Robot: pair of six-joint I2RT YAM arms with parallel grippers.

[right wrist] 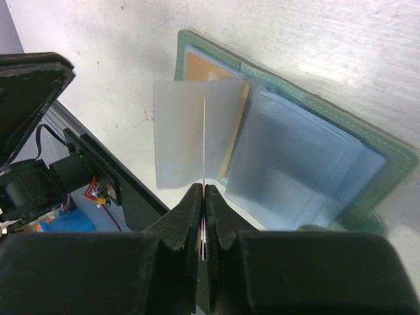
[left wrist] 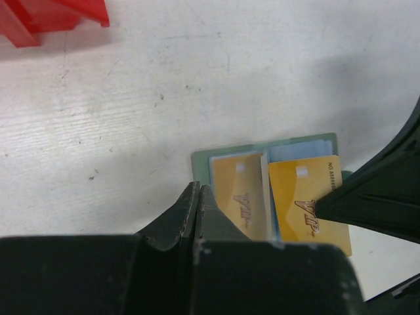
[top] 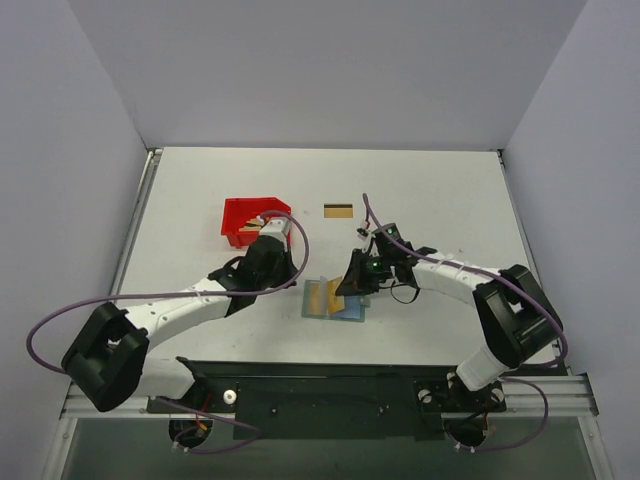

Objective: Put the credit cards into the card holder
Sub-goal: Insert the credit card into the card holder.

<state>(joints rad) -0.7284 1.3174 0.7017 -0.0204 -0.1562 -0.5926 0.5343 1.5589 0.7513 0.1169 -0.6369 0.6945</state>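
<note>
White desk [top: 440, 200], card holder [left wrist: 230, 150] open at ctr. R jaws pinch a credit card [left wrist: 303, 203] over its right half. L jaws shut, empty, by its 10 o'clock corner. Step: slotting. Next, imo: slide it in square. Spare card [top: 338, 209] at 12 o'clock.

White table [top: 440, 190], red bin [top: 245, 222] toward the back, gold card [top: 338, 210] well apart, open card holder [top: 350, 310] nearer

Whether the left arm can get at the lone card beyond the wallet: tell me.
Probably yes. The lone card lies flat on the table, nothing between it and the left gripper, whose shut jaws must open first.
</note>
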